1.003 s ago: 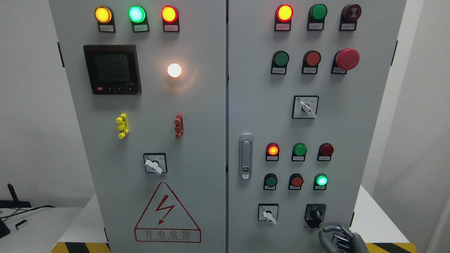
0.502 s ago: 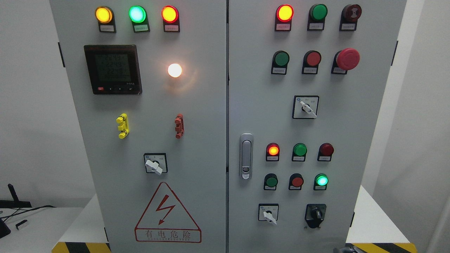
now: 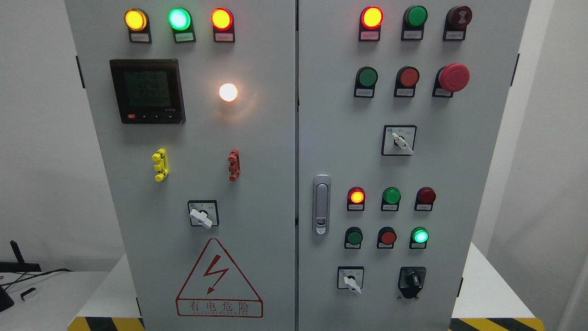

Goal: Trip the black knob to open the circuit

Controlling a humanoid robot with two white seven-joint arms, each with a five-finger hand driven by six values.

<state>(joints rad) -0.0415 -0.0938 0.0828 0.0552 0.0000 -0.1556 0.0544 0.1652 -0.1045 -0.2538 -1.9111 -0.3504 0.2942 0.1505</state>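
Black knob [image 3: 412,279] is sitting untouched at the grey cabinet's [image 3: 257,161] lower right (a green lamp [image 3: 420,236] is glowing just above); neither hand is showing, so their state is unknowable.

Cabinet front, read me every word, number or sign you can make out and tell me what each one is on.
"有电危险": under the red lightning-bolt triangle on the left door.
A finer line of print beneath those characters: too small to read.
Digital meter: three rows of lit digits, too blurred to read.
Small tags under the lamps and buttons, e.g. under the emergency stop: too small.
Markings around the black knob and the white selector switches: unreadable.
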